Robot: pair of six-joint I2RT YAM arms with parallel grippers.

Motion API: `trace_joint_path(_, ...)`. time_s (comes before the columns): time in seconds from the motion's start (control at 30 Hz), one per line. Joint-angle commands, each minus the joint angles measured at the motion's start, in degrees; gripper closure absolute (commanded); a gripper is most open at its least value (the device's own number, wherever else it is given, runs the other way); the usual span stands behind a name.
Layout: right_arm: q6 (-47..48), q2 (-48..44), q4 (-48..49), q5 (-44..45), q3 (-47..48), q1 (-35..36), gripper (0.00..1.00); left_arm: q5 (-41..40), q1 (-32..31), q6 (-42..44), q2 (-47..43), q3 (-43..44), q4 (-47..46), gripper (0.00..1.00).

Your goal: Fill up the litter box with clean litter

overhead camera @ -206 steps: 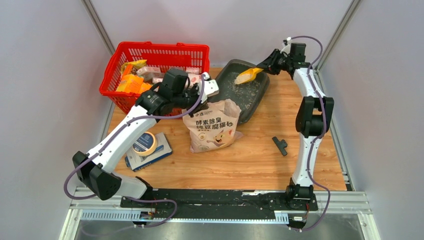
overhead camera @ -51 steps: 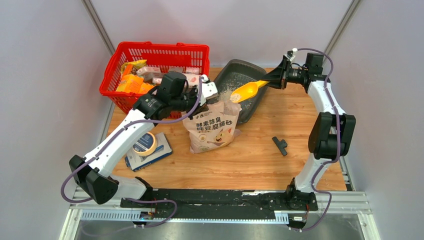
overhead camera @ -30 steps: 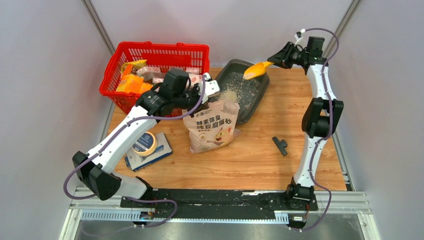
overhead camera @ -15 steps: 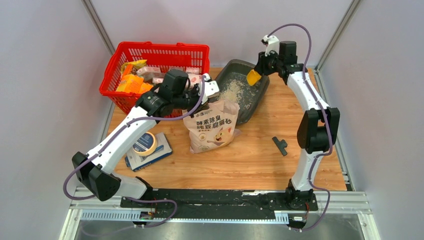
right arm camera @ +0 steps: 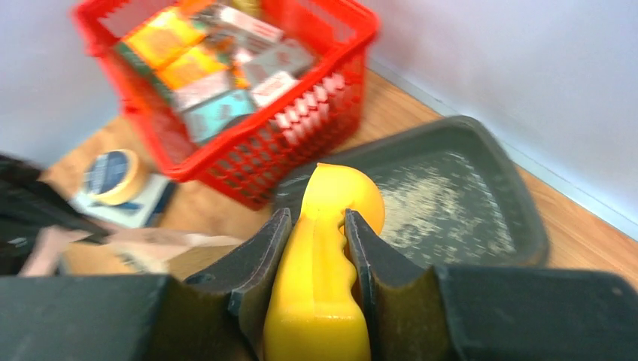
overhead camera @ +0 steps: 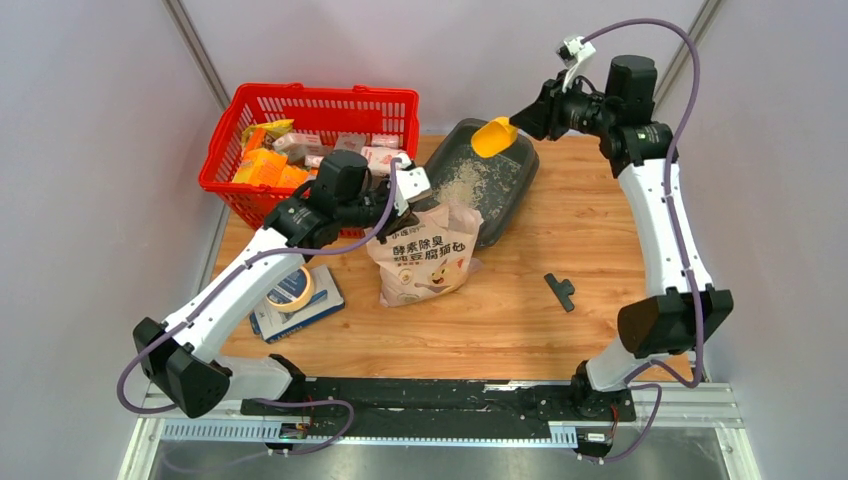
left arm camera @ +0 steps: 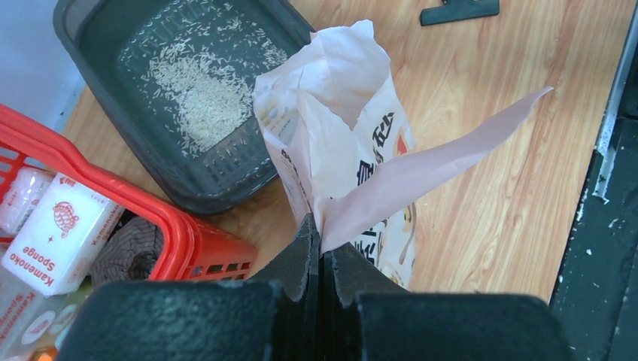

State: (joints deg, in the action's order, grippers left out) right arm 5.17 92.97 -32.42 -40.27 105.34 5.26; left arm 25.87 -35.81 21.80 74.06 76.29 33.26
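Note:
The dark grey litter box (overhead camera: 518,185) stands at the back of the table with a patch of pale litter (overhead camera: 463,186) in it; it also shows in the left wrist view (left arm camera: 98,98) with litter (left arm camera: 199,98) and in the right wrist view (right arm camera: 519,218) with litter (right arm camera: 436,199). My right gripper (overhead camera: 535,113) is shut on the handle of a yellow scoop (overhead camera: 492,137), held above the box's far end; the scoop (right arm camera: 323,248) shows in the right wrist view. My left gripper (overhead camera: 408,190) is shut on the top edge of the open pink-beige litter bag (overhead camera: 425,255), (left arm camera: 353,150).
A red basket (overhead camera: 305,140) of packets stands left of the litter box. A tape roll (overhead camera: 287,287) lies on a blue box at the left. A small black part (overhead camera: 561,290) lies on the wood at the right. Walls close in the back and sides.
My right arm has swung up and to the right, lifting the scoop higher above the box's far end. The litter patch in the box has grown. My left gripper has shifted slightly with the bag.

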Motion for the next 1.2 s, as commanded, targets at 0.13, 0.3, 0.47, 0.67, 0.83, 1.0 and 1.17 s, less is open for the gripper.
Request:
trace_joint_path(0.13, 3.6, -4.5, -18.9, -12.4, 3.6, 4.8, 1.0, 3.3, -0.1, -5.2, -5.0, -4.0, -10.5, 1.0)
trace_joint_path(0.3, 8.1, -2.7, -27.4, -14.0, 6.7, 6.7, 1.0, 3.1, 0.0, -7.3, -5.7, -5.6, -11.8, 1.0)
trace_joint_path(0.47, 17.0, -0.3, -36.4, -9.1, 8.8, 10.9, 1.0, 3.0, 0.0, -7.9, -6.3, -5.6, -11.6, 1.0)
trace_joint_path(0.67, 16.9, -0.9, -29.5, 5.4, 2.6, 17.8, 1.0, 3.1, 0.0, -8.2, -7.6, -5.5, -10.9, 1.0)
trace_joint_path(0.83, 6.3, 0.0, -20.8, 22.6, 0.0, 23.7, 1.0, 3.0, 0.0, -9.5, -8.7, -5.8, -11.4, 1.0)
trace_joint_path(1.0, -6.9, -0.9, -17.4, 32.1, -5.3, 27.8, 1.0, 3.0, 0.0, -13.9, -9.2, -5.8, -14.0, 1.0)
trace_joint_path(1.17, -11.1, -5.1, -6.6, 34.9, -15.9, 29.2, 1.0, 3.2, -0.1, -16.4, -9.2, -5.0, -15.3, 1.0)
